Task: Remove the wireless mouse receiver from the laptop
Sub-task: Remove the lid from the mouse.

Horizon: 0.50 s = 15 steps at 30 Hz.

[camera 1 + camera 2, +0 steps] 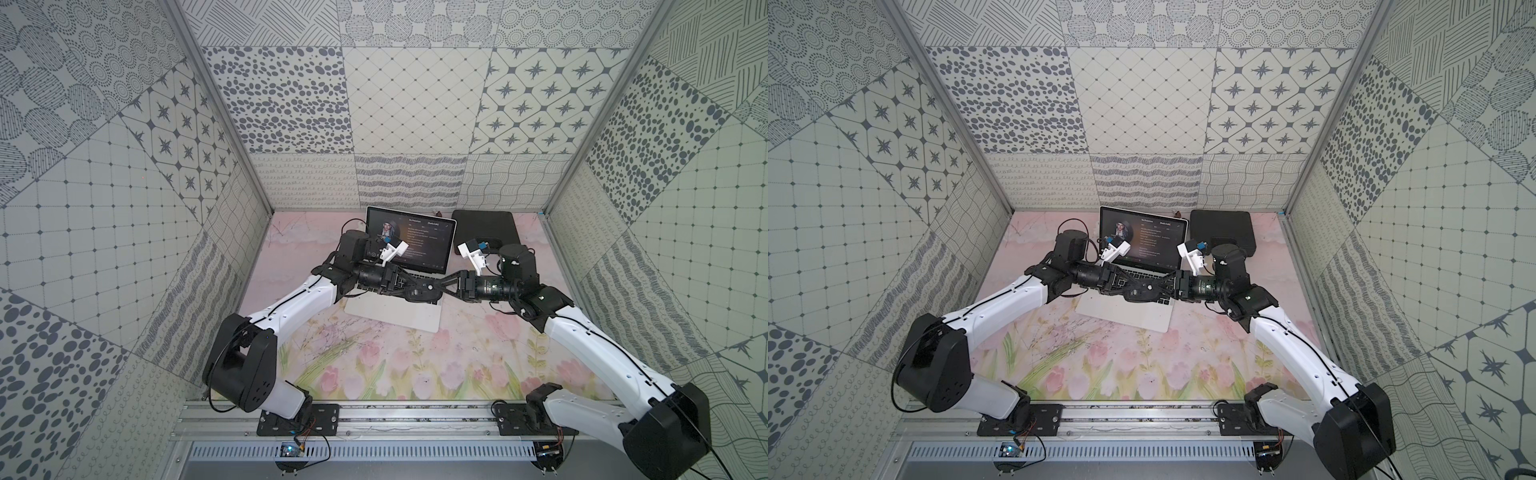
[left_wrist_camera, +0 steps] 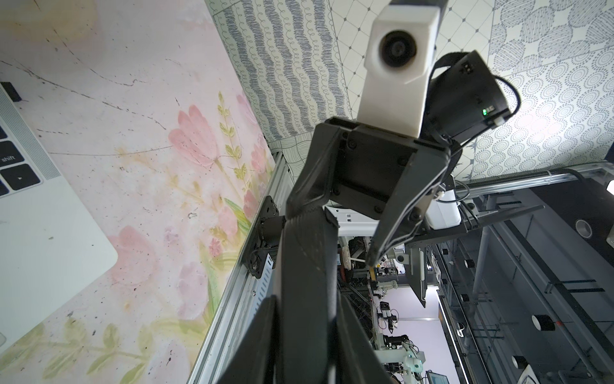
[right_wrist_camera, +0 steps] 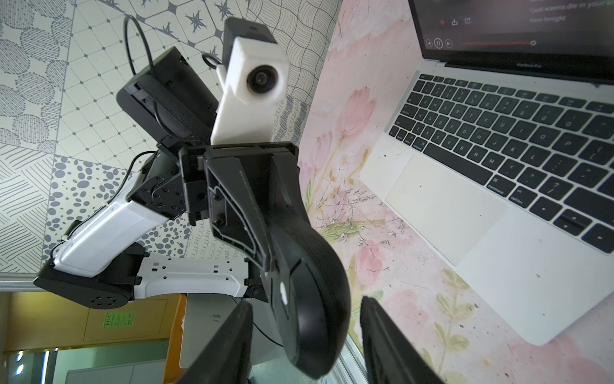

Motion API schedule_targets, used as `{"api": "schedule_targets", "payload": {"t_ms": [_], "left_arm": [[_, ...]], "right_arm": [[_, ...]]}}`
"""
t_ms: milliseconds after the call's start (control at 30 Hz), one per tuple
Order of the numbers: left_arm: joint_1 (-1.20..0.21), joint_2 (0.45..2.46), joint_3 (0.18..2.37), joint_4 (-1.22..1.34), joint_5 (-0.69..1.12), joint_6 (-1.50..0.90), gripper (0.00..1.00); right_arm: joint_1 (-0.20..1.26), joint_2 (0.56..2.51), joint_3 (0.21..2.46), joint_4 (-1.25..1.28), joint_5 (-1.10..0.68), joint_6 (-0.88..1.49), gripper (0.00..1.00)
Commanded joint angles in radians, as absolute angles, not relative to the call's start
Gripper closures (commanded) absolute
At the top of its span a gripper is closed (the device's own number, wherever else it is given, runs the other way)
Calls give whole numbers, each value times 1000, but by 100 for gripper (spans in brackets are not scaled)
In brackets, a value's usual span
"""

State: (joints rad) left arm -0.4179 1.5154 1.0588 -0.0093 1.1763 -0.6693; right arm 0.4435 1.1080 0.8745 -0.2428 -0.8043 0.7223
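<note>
The silver laptop [image 1: 395, 318] [image 1: 1127, 316] stands open at the back middle of the floral table, its screen lit. The wireless mouse receiver [image 2: 10, 91] is a tiny black stub sticking out of the laptop's [image 2: 40, 232] right side; both top views hide it behind the arms. My left gripper [image 1: 419, 289] [image 3: 285, 252] is shut on a black oval mouse [image 3: 315, 299] [image 2: 309, 266], held in the air over the laptop's front right part. My right gripper [image 3: 305, 301] [image 2: 332, 237] faces it, its fingers on either side of the mouse with gaps showing.
A black rectangular case [image 1: 486, 226] lies at the back right, behind my right wrist. Patterned walls close in the left, right and back sides. A metal rail [image 1: 415, 415] with both arm bases runs along the front edge.
</note>
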Motion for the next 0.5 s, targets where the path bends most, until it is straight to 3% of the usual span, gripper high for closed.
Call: {"api": "schedule_targets", "payload": {"t_ms": [0,467], "left_arm": [[-419,1522,1075,18,1236,-658,100],[-419,1509,1085,-28,1241,-636,100]], "right_arm": [[443,1092,860,-231,-812,706,49],[444,1127,865,-229,-807,698,69]]}}
